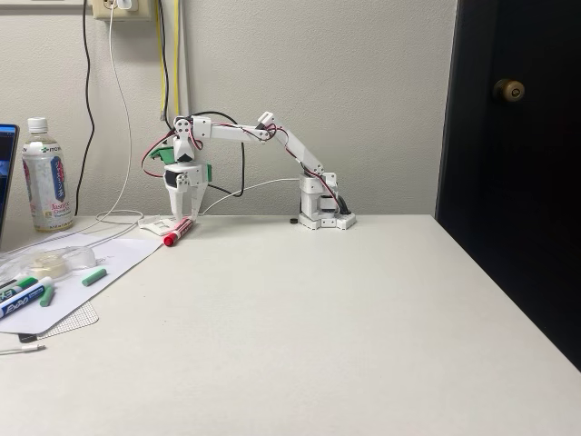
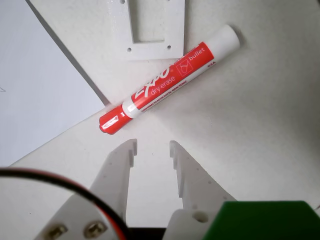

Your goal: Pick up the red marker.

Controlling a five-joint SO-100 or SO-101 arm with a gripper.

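The red marker lies flat on the white table, red cap toward the lower left of the wrist view and white end toward the upper right. In the fixed view the red marker rests at the back left of the table, right under the arm's head. My gripper hangs just above and short of the cap, its two white fingers spread apart with only bare table between them. In the fixed view the gripper points straight down, its tips close above the marker.
A white sheet of paper lies left of the marker and a flat white plate with a rectangular hole lies beyond it. At the left of the fixed view sit a green marker, a blue marker, a bottle and white cables.
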